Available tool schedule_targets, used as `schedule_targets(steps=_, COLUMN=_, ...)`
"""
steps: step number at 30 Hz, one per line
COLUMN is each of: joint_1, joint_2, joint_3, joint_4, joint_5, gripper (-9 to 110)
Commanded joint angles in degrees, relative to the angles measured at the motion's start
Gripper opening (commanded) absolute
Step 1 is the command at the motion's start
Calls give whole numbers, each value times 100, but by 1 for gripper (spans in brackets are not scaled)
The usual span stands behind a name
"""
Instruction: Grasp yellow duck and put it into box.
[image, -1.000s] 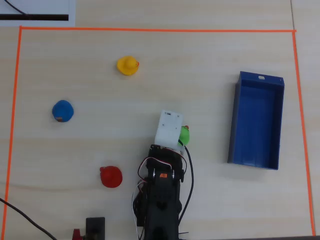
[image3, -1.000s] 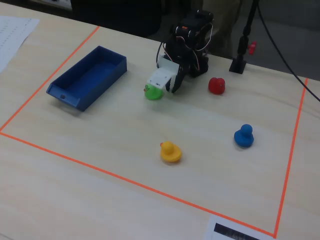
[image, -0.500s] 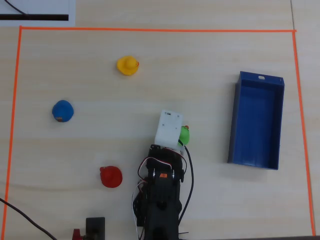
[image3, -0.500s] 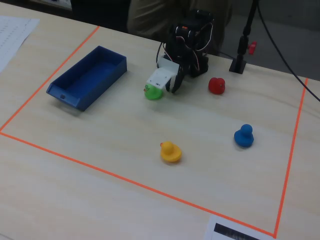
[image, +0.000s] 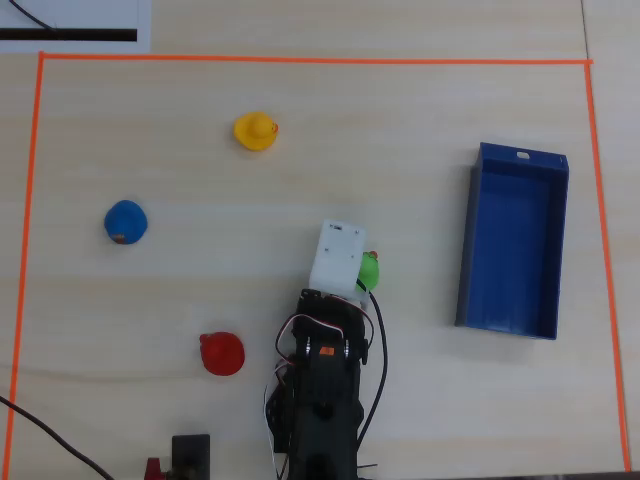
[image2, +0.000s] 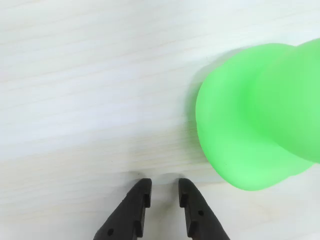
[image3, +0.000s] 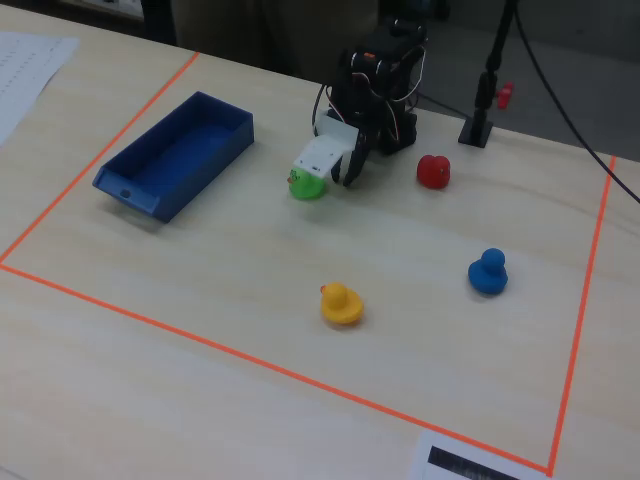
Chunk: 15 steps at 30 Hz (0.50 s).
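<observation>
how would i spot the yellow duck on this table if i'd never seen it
In the overhead view, look inside the orange tape rectangle, toward its upper middle, far from the blue box. The yellow duck stands alone there; it's the only yellow one, the others being blue, red and green.

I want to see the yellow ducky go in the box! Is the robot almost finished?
Not yet. Nothing looks done: the long blue plastic box holds no duck, and the small yellow rubber duck sits untouched on the table, far from the arm. Nothing is in hand either: in the wrist view the gripper is nearly closed on nothing, beside the green rubber duck. Reaching, grasping and carrying the yellow duck are all left.
</observation>
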Motion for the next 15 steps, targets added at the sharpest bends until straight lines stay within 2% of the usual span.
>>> schedule_targets(steps=1, joint_1=9, joint_2=-9, joint_3=-35, joint_4=88, joint_5=44, gripper=5)
schedule_targets(steps=15, joint_1=-35, joint_2=-9, joint_3=-35, joint_4=97, joint_5=9, gripper=7)
